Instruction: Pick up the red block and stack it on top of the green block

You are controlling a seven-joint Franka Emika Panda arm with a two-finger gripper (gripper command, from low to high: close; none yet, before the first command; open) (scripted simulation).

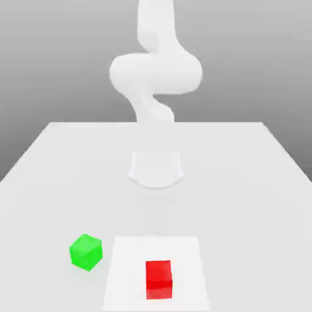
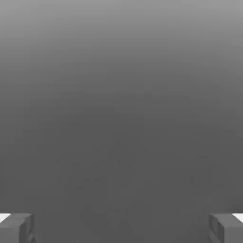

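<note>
Can see the red block (image 1: 158, 280) in the exterior view, resting on the white square (image 1: 156, 245) on the pale counter (image 1: 244, 213). Sits toward the near part of that square, apart from the side edges, with the top and the near face in sight. Stands roughly in line with the sides of the square.

Can find the green block (image 1: 86, 251) on the counter too, outside the white square, just beside it on the exterior view's left. Shows a corner toward the camera, turned at an angle unlike the red one. Lies a little farther back than the red block, well apart from it. Cannot tell whether flat or slightly tipped.

Can make out the white arm (image 1: 156, 73) behind both blocks, rising from a base (image 1: 156, 169) on the counter and running up past the top of the exterior view.

Can see the tool (image 2: 121, 228) in the hand view, released, with the fingers (image 2: 19, 228) spread wide apart against a grey background.
</note>
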